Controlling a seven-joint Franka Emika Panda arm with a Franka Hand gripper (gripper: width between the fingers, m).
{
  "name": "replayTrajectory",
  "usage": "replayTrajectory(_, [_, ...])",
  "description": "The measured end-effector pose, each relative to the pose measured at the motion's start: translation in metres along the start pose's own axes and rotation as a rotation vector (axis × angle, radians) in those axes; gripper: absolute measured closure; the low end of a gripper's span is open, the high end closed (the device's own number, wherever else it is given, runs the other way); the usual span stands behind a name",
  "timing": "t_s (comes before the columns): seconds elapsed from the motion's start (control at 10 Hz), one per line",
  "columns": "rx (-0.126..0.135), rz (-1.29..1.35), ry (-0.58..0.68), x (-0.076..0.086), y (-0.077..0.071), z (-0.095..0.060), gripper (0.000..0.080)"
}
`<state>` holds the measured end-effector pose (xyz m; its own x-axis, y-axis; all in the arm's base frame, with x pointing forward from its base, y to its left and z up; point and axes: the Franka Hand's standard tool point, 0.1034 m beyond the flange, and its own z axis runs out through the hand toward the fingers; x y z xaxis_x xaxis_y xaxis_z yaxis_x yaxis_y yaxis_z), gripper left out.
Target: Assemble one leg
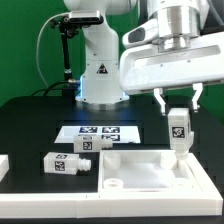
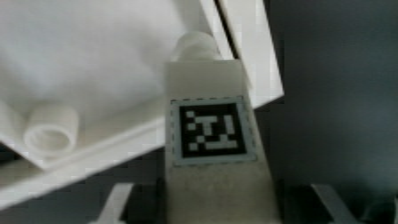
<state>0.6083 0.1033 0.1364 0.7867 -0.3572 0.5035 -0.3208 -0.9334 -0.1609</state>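
Over white panel (image 1: 140, 170) corner, pincer (image 1: 178, 106) clamps upright tagged leg (image 1: 177, 132)

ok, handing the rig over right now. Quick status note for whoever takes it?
Gripper: shut on the leg, which it holds upright.
Leg: its lower end is at the far corner of the white panel, toward the exterior view's right. I cannot tell whether it is seated.
Two spare legs lie on the table, to the exterior view's left of the panel.
Done: leg picked and at the corner.
Left: fix it in, then release.
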Motion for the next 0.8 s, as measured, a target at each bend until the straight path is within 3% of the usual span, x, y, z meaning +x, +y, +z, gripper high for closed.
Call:
replayTrajectory(0.3, [-0.005, -0.044, 0.022, -0.001, 0.003, 0.004, 0.0512])
replayTrajectory(0.4, [-0.016, -0.094, -0.001, 0.014, 0.010, 0.006, 0.0512])
replayTrajectory(0.5, [-0.006, -0.111, -0.011, 0.034, 0.001, 0.006, 0.0512])
replayTrajectory(0.6, [0.001, -0.117, 0.003, 0.041, -0.008, 0.009, 0.0512])
replayTrajectory(0.8, [-0.004, -0.093, -0.007, 0.027, -0.009, 0.018, 0.0512])
